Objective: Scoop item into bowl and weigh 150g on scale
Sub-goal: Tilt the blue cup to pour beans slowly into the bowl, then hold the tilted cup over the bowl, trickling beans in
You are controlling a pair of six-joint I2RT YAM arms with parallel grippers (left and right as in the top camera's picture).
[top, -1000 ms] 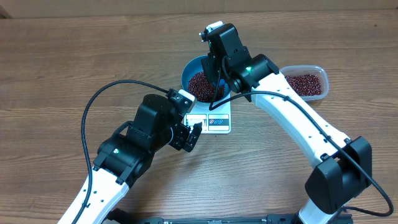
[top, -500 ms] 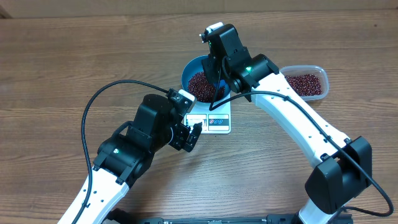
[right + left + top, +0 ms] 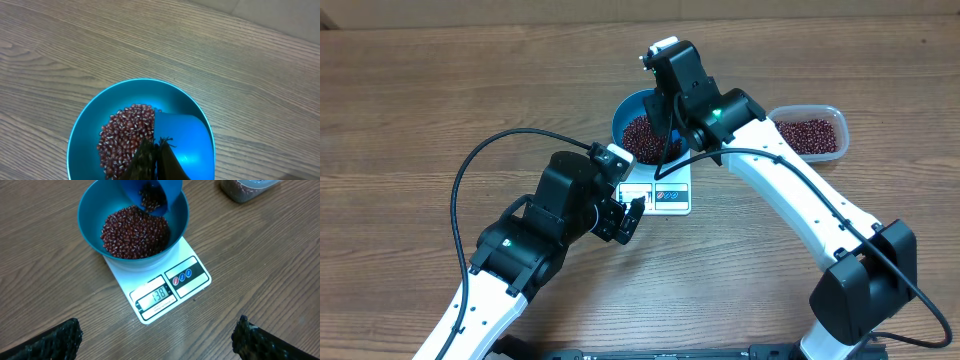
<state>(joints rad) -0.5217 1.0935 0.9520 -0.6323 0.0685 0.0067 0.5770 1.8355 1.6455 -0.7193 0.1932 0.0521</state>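
The blue bowl (image 3: 92, 210) stands on the white scale (image 3: 192, 287), and a pile of dark red-brown beans (image 3: 132, 232) covers its bottom. The scale's display reads 138. My right gripper (image 3: 159, 147) is shut on a small blue scoop (image 3: 182, 137), which hangs tilted over the bowl's right side. In the left wrist view a few beans lie in the scoop's mouth (image 3: 150, 195). From overhead, the right gripper (image 3: 667, 118) hovers above the bowl (image 3: 625, 112). My left gripper (image 3: 157, 347) stands open and empty over bare table, just in front of the scale (image 3: 660, 196).
A clear plastic tub (image 3: 810, 133) holding more beans sits to the right of the bowl, behind the right arm. The left arm's black cable (image 3: 485, 160) loops over the table on the left.
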